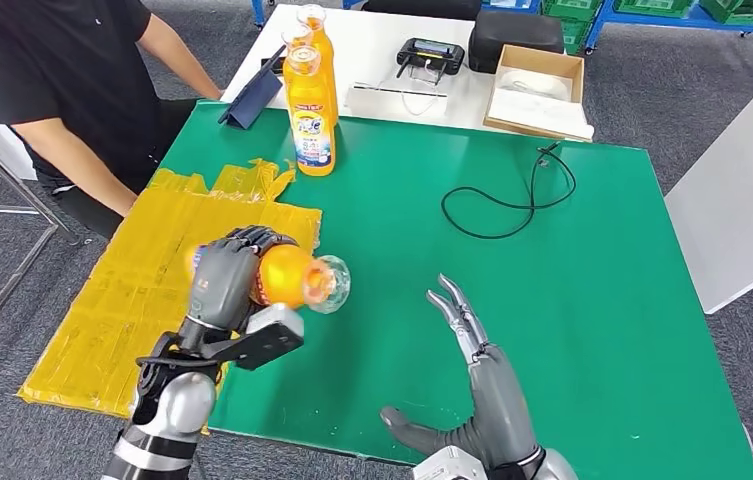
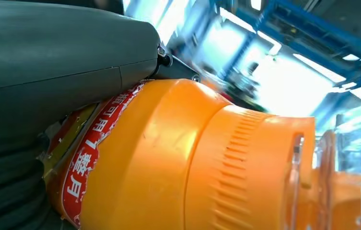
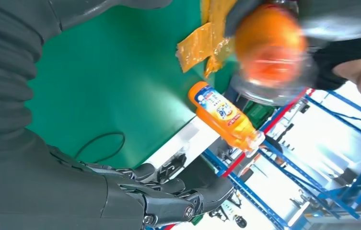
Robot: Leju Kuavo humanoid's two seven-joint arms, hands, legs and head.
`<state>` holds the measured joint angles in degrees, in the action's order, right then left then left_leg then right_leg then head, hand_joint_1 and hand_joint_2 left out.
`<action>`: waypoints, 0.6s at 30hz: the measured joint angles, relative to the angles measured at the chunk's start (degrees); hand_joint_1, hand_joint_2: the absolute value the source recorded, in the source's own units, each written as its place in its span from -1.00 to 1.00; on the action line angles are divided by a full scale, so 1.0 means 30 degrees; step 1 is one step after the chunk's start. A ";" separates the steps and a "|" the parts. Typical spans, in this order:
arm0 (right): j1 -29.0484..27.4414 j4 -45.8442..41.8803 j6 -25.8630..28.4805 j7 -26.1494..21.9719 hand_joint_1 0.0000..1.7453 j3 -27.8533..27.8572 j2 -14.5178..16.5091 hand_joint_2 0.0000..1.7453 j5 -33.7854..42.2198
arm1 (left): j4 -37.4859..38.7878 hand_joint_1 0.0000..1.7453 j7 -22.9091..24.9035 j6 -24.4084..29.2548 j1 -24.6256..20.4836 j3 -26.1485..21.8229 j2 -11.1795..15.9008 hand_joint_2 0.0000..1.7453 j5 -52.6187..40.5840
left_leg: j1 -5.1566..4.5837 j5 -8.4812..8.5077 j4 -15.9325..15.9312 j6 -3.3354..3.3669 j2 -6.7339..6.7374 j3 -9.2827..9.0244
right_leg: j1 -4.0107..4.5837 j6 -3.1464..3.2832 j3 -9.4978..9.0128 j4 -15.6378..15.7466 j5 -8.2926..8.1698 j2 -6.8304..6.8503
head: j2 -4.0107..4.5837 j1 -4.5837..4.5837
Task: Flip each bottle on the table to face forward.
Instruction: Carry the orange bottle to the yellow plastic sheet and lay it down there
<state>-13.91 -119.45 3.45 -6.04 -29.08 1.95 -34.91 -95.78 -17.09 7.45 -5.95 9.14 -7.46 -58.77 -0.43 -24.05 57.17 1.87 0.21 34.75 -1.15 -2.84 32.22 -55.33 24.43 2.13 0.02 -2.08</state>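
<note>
**Bottle lies sideways in your left hand, cap aimed at the empty right hand**

Your left hand (image 1: 224, 280) has its fingers wrapped round the body of an orange bottle (image 1: 290, 277), lifted above the near-left part of the green table (image 1: 592, 300) beside the yellow sheet (image 1: 152, 290). The bottle's long axis runs left to right, and its clear cap (image 1: 329, 283) points right, towards your right hand (image 1: 477, 375). That hand hovers to the near right with fingers spread and straight, holding nothing, and it is well apart from the cap. Because the left hand alone has the bottle, I judge the turn to upright is its job. Three more bottles (image 1: 312, 100) stand upright at the far edge, near a seated person (image 1: 62, 80).
</note>
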 joint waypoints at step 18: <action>0.0041 0.0195 -0.0224 -0.0940 -1.00 0.0120 -0.0576 1.00 0.0953 | 0.8512 1.00 0.3730 0.0333 -0.1554 0.1931 0.2878 1.00 -0.8801 | -0.0001 0.0002 0.0000 -0.0002 -0.0005 0.0026 | -0.0002 0.0002 0.0010 -0.0002 0.0001 0.0004 | 0.0000 -0.0002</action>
<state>-13.79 -118.86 2.78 -8.86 -28.72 0.22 -32.05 -70.24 -5.90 8.45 -10.61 14.93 1.17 -85.18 -0.44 -24.05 57.17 1.87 0.19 34.83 -1.16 -2.83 32.25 -55.33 24.43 2.14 0.02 -2.09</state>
